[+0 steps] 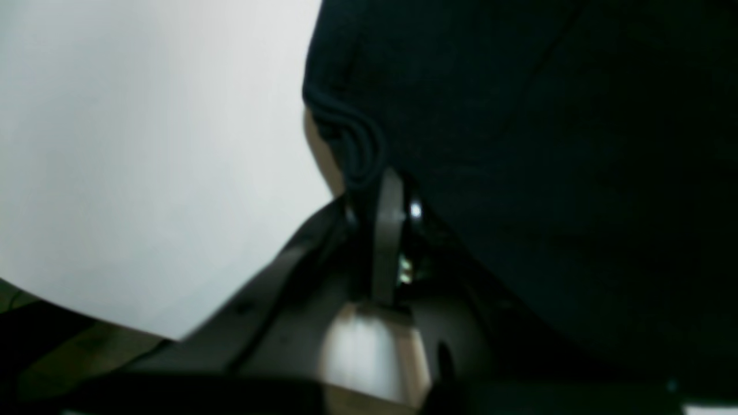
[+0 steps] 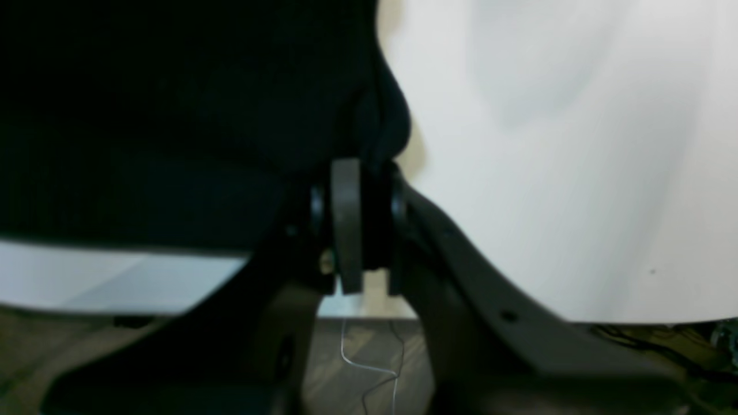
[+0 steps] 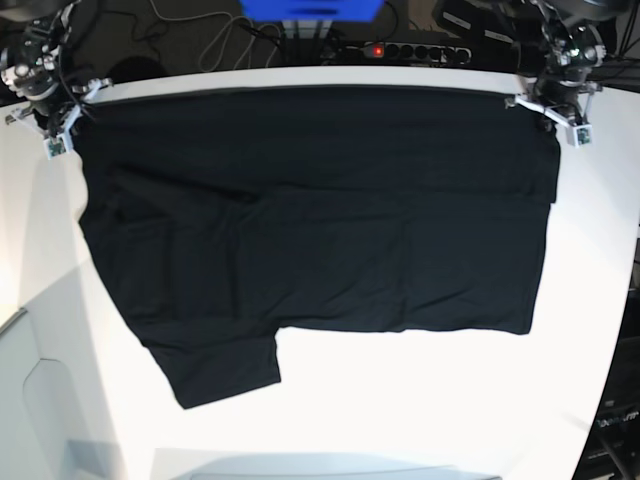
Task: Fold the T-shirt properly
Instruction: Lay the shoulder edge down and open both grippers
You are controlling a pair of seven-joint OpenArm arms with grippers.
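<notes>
The black T-shirt lies spread across the white tabletop, its long straight edge running along the far edge of the table from the far-left corner to the far-right corner. From there the cloth reaches toward the near edge, covering most of the table's middle. One sleeve sticks out toward the near-left part of the table, and the cloth ends in a straight edge on the right side. No tag, label or printing can be read on the shirt in any view.

The left gripper sits at the far-right corner of the tabletop, and the right gripper at the far-left corner, each on a corner of the shirt's far edge.

The wrist views show what the base view cannot. In the left wrist view the left gripper has its jaws pressed together on a bunched, stitched hem of the T-shirt, with the white tabletop beside it. In the right wrist view the right gripper is likewise clamped narrowly on a fold of the black cloth.

Only the base view shows a power strip with a red light and a blue object beyond the far edge.
</notes>
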